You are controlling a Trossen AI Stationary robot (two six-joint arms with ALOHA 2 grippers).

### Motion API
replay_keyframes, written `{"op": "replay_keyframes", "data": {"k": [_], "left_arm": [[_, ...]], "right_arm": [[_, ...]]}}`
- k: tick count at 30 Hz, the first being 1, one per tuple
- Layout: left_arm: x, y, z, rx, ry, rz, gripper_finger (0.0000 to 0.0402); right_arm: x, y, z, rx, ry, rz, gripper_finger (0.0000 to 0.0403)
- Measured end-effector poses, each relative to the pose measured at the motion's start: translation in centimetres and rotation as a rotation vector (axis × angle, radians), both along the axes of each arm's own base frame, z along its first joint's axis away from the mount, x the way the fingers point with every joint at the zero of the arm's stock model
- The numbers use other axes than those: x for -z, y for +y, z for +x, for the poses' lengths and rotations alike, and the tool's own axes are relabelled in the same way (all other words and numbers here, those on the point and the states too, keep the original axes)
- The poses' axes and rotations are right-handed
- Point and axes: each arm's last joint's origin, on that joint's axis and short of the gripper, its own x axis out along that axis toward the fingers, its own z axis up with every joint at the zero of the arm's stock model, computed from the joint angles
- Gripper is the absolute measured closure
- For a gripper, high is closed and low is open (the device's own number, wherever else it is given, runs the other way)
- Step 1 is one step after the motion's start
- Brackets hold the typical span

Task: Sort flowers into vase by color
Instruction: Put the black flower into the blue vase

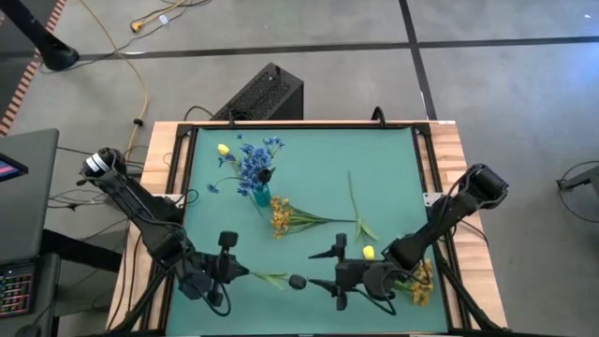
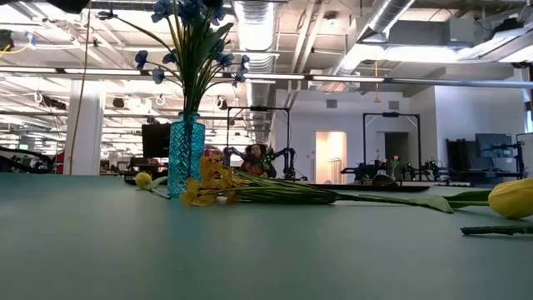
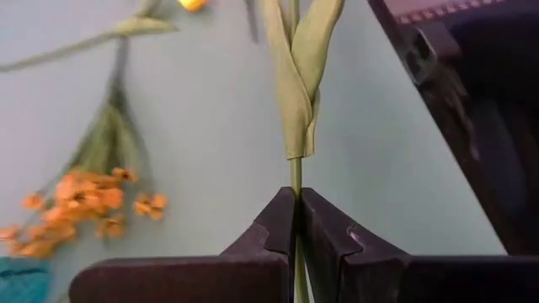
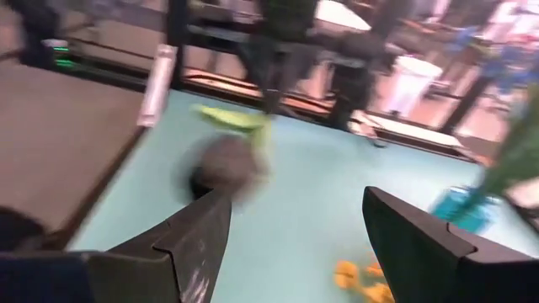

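Note:
My left gripper (image 1: 241,272) sits near the table's near edge, shut on the green stem of a dark-bud flower (image 1: 297,281). The bud points toward my right gripper (image 1: 318,268), which is open and faces it from the table's right. In the right wrist view the dark bud (image 4: 226,164) shows blurred just ahead of the open fingers. A blue glass vase (image 1: 261,197) holding blue blossoms (image 1: 253,159) stands left of centre, toward the table's far edge. Lying on the mat are an orange cluster (image 1: 281,217), a yellow bud (image 1: 369,252) and another yellow bud (image 1: 223,149). My left gripper pinches the dark-bud flower's thin stem (image 3: 296,172) between its two fingers, just below the pair of leaves (image 3: 299,59). The fingers reach in from the table's left and lie along the stem. The bud end sticks out past the fingertips toward the right.
A second orange cluster (image 1: 421,281) lies under my right arm near the table's right edge. A loose green stem (image 1: 356,201) lies right of centre. A black box (image 1: 262,94) stands beyond the far edge. The low view shows the vase (image 2: 185,154) and orange flowers (image 2: 208,187).

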Motion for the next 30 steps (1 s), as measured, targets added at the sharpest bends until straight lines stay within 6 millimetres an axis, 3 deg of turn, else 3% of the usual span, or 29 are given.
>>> {"op": "replay_keyframes", "data": {"k": [4,9,13,18,24,30], "left_arm": [[0.1,-0.2,-0.1,0.083,0.04,-0.022,0.0401],[-0.9,-0.5,0.2,0.155,-0.058,0.003,0.0401],[-2.5,-0.6,0.4,0.221,-0.208,0.062,0.0401],[-4.5,-0.4,0.8,0.227,-0.53,0.163,0.0401],[-4.2,2.4,1.7,0.101,-0.8,0.205,0.0401],[-2.4,6.3,3.2,0.043,-0.878,0.268,0.0401]], "right_arm": [[0.1,-0.4,-0.1,0.114,-0.01,-0.035,0.0107],[0.3,-0.7,-0.1,0.165,0.002,-0.062,0.0107],[0.6,-1.3,0.2,0.194,0.026,-0.047,0.0107],[1.2,-2.4,0.6,0.242,0.066,-0.028,0.0107],[1.5,-3.3,1.1,0.268,0.087,-0.017,0.0107],[1.9,-4.6,2.1,0.25,0.117,-0.01,0.0107]]}}
